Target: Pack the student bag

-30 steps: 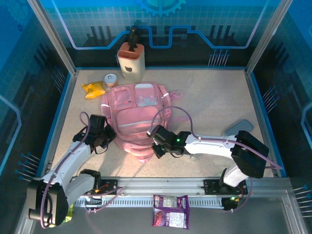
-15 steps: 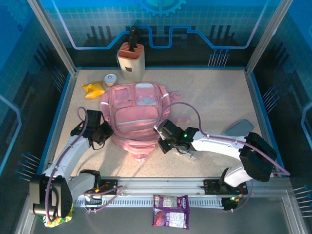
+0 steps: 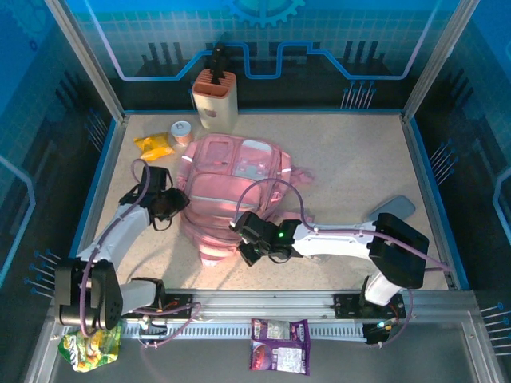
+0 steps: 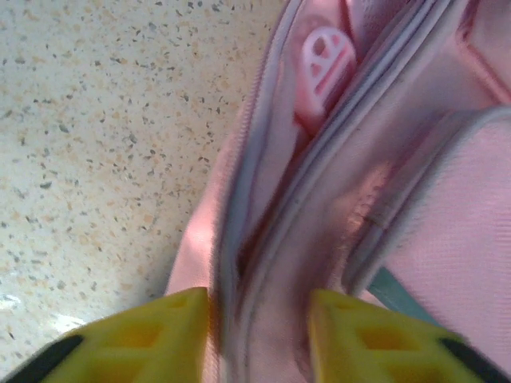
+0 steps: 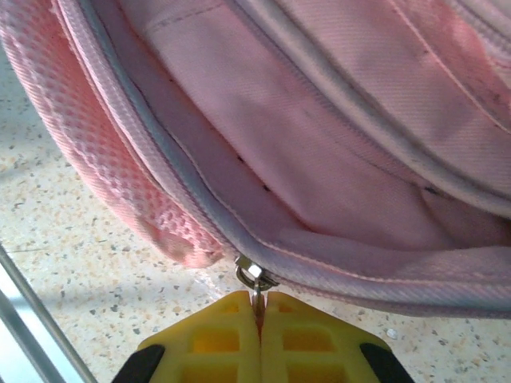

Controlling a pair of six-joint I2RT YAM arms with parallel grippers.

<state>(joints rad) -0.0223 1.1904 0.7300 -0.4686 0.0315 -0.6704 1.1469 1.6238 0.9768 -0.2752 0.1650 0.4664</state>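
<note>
A: Nearest the rail: right pincer (image 5: 259,307) clenched on the zip pull (image 5: 255,276) at the near end of the student bag (image 3: 231,187). How best to run it?

B: Drawn steadily along the pale zip track, in line with the teeth, low over the tabletop (image 3: 351,167). Calls for a counter-hold, judging by the slack fabric.

A: And the left pincer (image 4: 255,307)?

B: Further up, on the bag's left flank. Yellow fingers (image 4: 160,335) parted astride a fold of the zip edge, no clamp apparent. Worth re-gripping before any further tug, as a guard against dragging the whole bag.

A: Changed from half a second back?

B: Bag swung askew, top tipped toward the right. Right pincer carried leftward around the near corner, zip pull in tow.

A: Beyond that?

B: Bag mid-tabletop between both arms. Past it, yellow snack packet (image 3: 153,146), small jar (image 3: 182,130) and knife block (image 3: 214,100), unmoved at the far left.
</note>
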